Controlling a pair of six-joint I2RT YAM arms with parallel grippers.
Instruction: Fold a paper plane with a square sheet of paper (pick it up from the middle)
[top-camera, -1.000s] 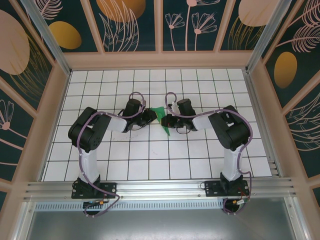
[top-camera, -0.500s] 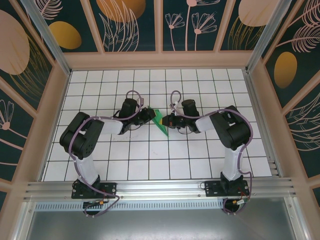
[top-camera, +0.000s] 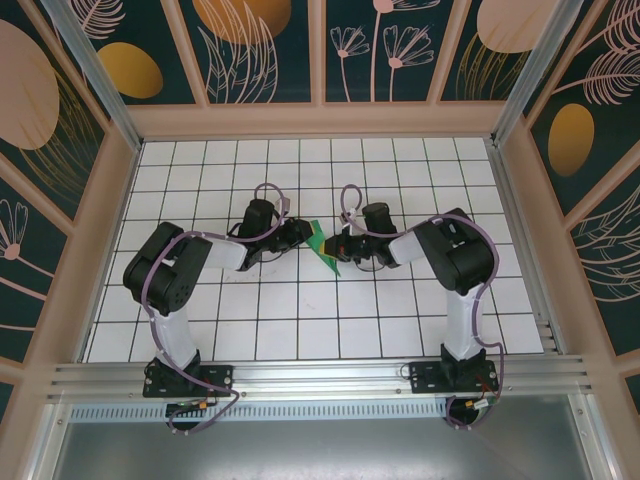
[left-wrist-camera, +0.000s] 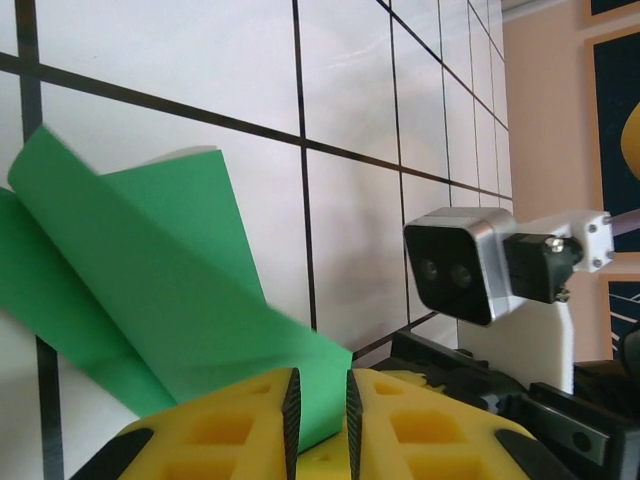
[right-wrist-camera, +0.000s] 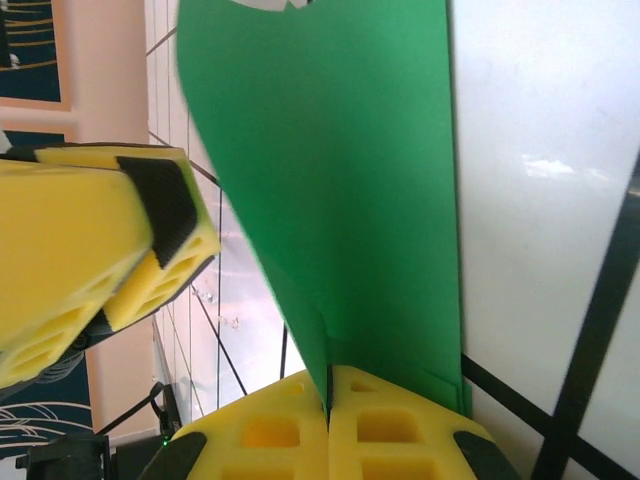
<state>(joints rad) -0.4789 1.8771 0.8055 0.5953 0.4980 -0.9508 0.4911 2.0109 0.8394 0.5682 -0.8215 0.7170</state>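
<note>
Two pincers facing across the square sheet of paper (top-camera: 324, 250), folded, mid-worktop (top-camera: 300, 310), long axis slanting far-left to near-right. Right pincer (right-wrist-camera: 328, 388) clenched on the middle of its right side; left pincer (left-wrist-camera: 318, 385) narrowly parted around the far-left edge, grip impossible to tell.

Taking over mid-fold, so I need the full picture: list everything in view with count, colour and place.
square sheet of paper: one, bright green, partly folded, mid-table between the two tools
table: one, white tiles with black grid lines, beneath the paper
wall panels: several, dark teal with plant prints, around the table
rail: one, silver, along the near edge
left tool: one, yellow pads narrowly apart, paper's edge at the gap
right tool: one, yellow pads shut on the paper
wrist camera: one, silver and black, white mount, opposite the left tool
</note>
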